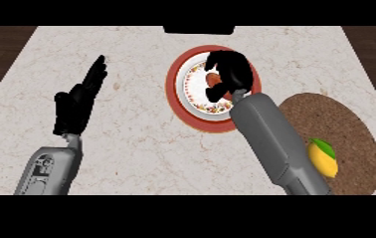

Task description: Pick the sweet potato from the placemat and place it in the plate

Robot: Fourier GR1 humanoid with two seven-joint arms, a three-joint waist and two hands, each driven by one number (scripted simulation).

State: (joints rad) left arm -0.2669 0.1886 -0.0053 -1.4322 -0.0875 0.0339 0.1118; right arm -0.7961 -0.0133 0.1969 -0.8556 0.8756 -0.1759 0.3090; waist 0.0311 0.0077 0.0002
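A plate (182,82) with a red rim and a flowered white centre lies at the counter's middle back. My right hand (234,71) hangs over the plate's right half with its fingers curled downward. Orange-brown parts of the sweet potato (214,78) show between those fingers, over the plate's white centre; the hand hides most of it. Whether it touches the plate I cannot tell. The round brown placemat (345,127) lies to the right, partly behind my right forearm. My left hand (79,102) rests open on the left, fingers straight and pointing away.
A yellow fruit with a green patch (323,156) sits on the placemat's near left part, right beside my right forearm. A dark block (198,29) stands at the counter's back edge behind the plate. Dark wood shows past the counter's left and right back corners.
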